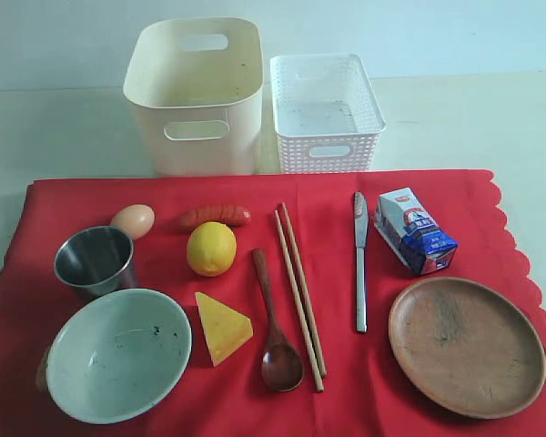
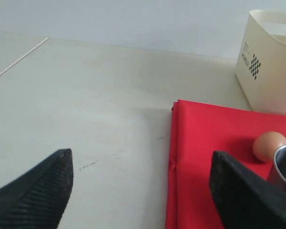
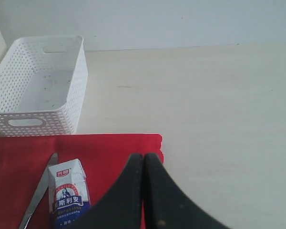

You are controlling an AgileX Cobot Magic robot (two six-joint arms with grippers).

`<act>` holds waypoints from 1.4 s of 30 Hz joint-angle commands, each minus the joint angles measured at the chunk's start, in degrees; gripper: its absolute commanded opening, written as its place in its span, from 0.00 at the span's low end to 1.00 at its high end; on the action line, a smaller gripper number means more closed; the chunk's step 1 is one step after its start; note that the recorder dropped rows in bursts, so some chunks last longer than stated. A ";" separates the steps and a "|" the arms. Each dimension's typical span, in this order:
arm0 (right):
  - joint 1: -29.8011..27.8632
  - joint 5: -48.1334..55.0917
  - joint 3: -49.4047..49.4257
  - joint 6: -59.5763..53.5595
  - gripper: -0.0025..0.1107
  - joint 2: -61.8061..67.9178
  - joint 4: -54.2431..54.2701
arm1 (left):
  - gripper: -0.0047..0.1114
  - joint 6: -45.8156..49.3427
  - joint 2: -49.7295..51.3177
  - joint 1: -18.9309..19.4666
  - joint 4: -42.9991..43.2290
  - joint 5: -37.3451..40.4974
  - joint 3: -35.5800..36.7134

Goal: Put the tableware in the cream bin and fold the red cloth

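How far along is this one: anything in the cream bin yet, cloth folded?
Nothing done. The bin looks empty; cup, bowl, spoon, chopsticks, knife and plate all sit on the red cloth, which is spread out. Nothing in hand: left hand open, right hand shut, both empty. All binning and the fold remain.

The left end effector (image 2: 142,160) has its two dark fingers (image 2: 43,191) spread wide apart, so the jaws stand mostly open. The right end effector (image 3: 143,160) has its two dark fingers (image 3: 126,195) pressed together, tips touching, jaws closed. Both point toward the far side.
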 commanded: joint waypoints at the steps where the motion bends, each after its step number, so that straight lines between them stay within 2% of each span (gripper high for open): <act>1: 0.02 -0.67 -0.44 0.10 0.02 0.38 -0.29 | 0.69 -0.32 -0.31 -0.26 -0.18 -0.58 0.13; 16: 0.02 -4.11 -0.44 0.10 0.02 0.35 -0.29 | 0.69 -0.32 -0.31 -0.26 -0.18 -0.58 0.13; 21: 0.02 -4.11 -0.44 0.02 0.02 0.60 4.57 | 0.69 -0.32 -0.31 -0.26 -0.18 -0.58 0.13; 27: 0.02 -1.86 -0.44 -0.51 0.02 3.20 4.64 | 0.69 -0.32 -0.31 -0.26 -0.18 -0.58 0.13; 37: 0.02 4.07 -0.44 -8.39 0.02 11.85 4.64 | 0.69 -0.32 -0.31 -0.26 -0.18 -0.58 0.13; 39: 0.02 4.47 -0.44 -9.10 0.04 13.33 4.80 | 0.69 -0.32 -0.31 -0.26 -0.18 -0.58 0.13; 42: 0.02 4.47 -0.44 -11.74 0.13 15.41 7.29 | 0.69 -0.32 -0.31 -0.26 -0.18 -0.58 0.13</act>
